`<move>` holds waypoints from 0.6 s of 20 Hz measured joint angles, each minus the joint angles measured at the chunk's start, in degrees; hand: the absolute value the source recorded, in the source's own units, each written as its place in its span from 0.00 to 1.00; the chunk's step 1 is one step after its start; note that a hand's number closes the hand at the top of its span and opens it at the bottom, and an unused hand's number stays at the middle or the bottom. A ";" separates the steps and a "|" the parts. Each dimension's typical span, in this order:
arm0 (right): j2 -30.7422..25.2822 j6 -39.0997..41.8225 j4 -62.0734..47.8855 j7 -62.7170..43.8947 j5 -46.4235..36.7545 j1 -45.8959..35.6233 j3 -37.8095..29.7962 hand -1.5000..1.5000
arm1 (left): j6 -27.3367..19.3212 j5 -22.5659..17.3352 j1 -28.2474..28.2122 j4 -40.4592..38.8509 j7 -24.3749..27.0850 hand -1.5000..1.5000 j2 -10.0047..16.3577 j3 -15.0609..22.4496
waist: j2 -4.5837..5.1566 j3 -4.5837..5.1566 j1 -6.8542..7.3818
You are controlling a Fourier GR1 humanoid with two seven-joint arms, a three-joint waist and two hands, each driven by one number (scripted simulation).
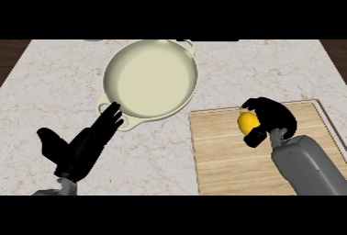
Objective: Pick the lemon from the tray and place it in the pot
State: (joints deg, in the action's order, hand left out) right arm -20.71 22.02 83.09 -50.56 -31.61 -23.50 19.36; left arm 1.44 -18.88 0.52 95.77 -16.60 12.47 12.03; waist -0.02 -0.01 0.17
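Right hand (pixel 277 117) fingers curl round lemon (pixel 248 122), thumb below, so it can't roll away. Lemon over wooden tray (pixel 227 160), not in pot (pixel 150 80) yet. Left hand (pixel 80 150) open, fingers up, resting beside pot.

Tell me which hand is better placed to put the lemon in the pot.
The right hand: its fingers curl round the lemon over the tray. The left hand is open near the pot and holds nothing.
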 measured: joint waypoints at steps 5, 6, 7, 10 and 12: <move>1.81 -0.17 -0.45 5.46 -1.99 1.05 -0.60 1.00 | 1.33 0.90 0.91 -2.26 1.03 0.50 -1.33 -0.99 | -0.12 0.10 -0.06; 1.98 -0.38 0.10 6.34 -2.77 1.70 -0.69 1.00 | 1.90 1.02 0.69 -2.38 1.27 0.50 -1.24 -1.40 | -0.15 0.11 -0.05; 2.05 -0.58 0.13 7.25 -3.59 2.04 -0.77 1.00 | 2.06 1.23 -0.69 -1.29 1.36 0.50 -1.28 -1.30 | -0.18 0.12 0.01; 3.36 -1.57 -1.46 9.64 -6.53 1.65 -0.91 1.00 | 1.97 1.78 0.68 -1.30 0.11 0.50 -2.22 -1.81 | -0.27 0.24 -0.02; 4.22 -2.17 -2.05 10.80 -8.38 1.68 -0.90 1.00 | 1.64 2.82 0.18 -1.07 0.15 0.50 -3.07 -1.45 | -0.35 0.32 -0.02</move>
State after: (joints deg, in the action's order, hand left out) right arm -16.50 19.84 81.04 -39.75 -39.99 -21.82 18.46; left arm 3.07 -16.06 0.69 94.70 -16.45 9.39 10.58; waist -0.37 0.31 0.15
